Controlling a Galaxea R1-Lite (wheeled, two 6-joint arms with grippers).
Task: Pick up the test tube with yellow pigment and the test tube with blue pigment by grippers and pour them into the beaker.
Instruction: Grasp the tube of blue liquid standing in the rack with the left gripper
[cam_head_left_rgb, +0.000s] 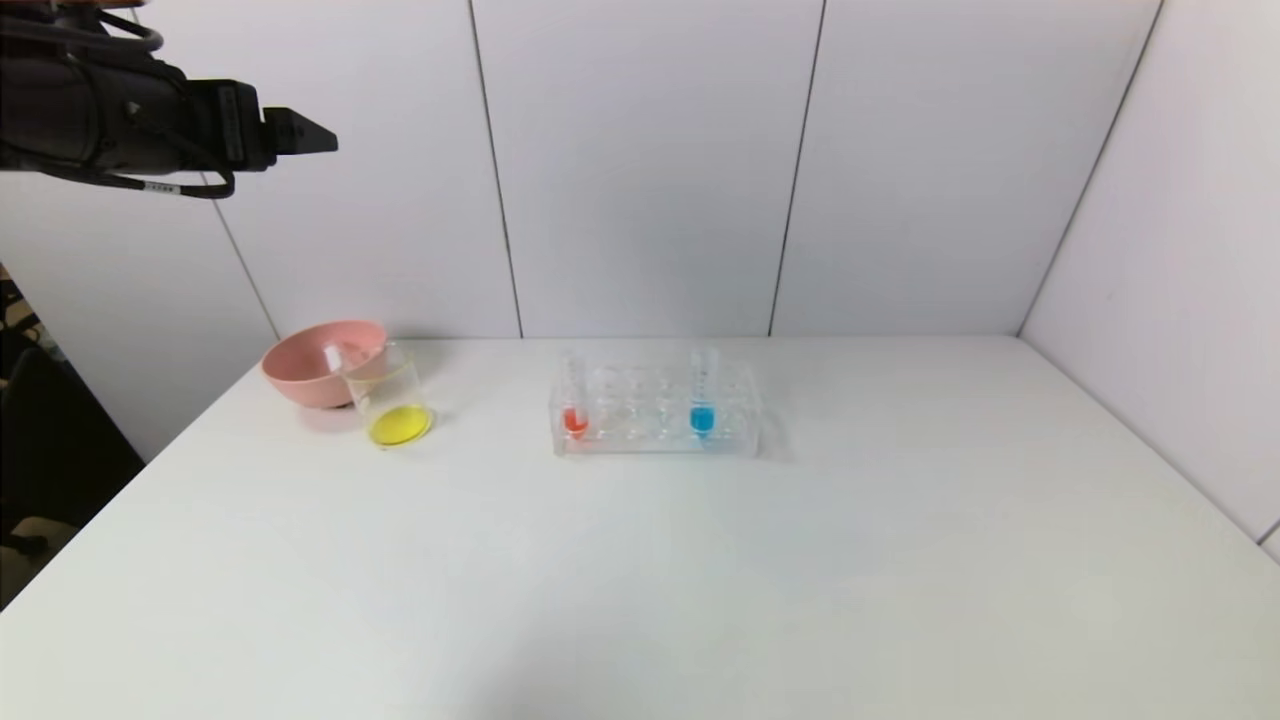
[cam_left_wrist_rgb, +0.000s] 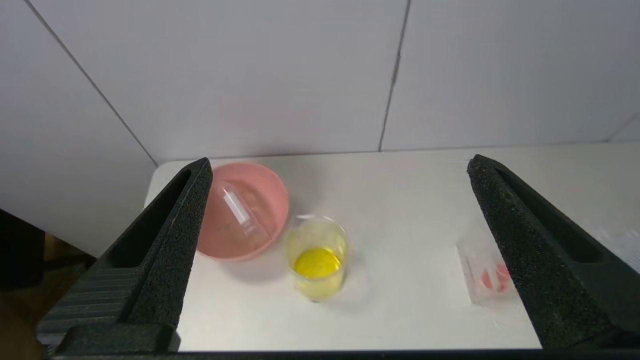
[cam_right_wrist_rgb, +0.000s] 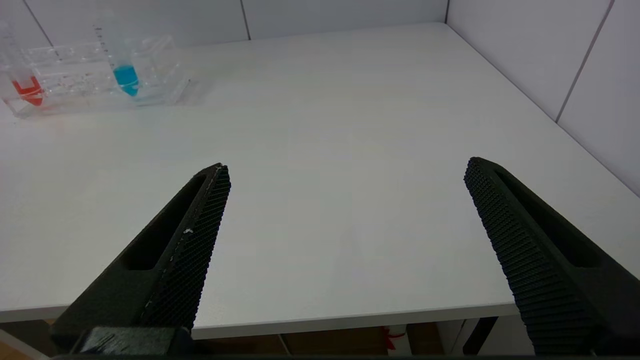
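The left gripper hangs high above the white bench, fingers spread wide and empty. Its wrist view shows an emptied clear test tube lying slanted inside the shallow pink bowl. The small clear glass beaker, yellow liquid pooled at its bottom, stands touching the bowl. The slim blue-tipped test tube stands upright in the clear plastic rack, well apart from the red-tipped tube. Only the right wrist view shows the right gripper, low at the bench's near edge, fingers apart, holding nothing.
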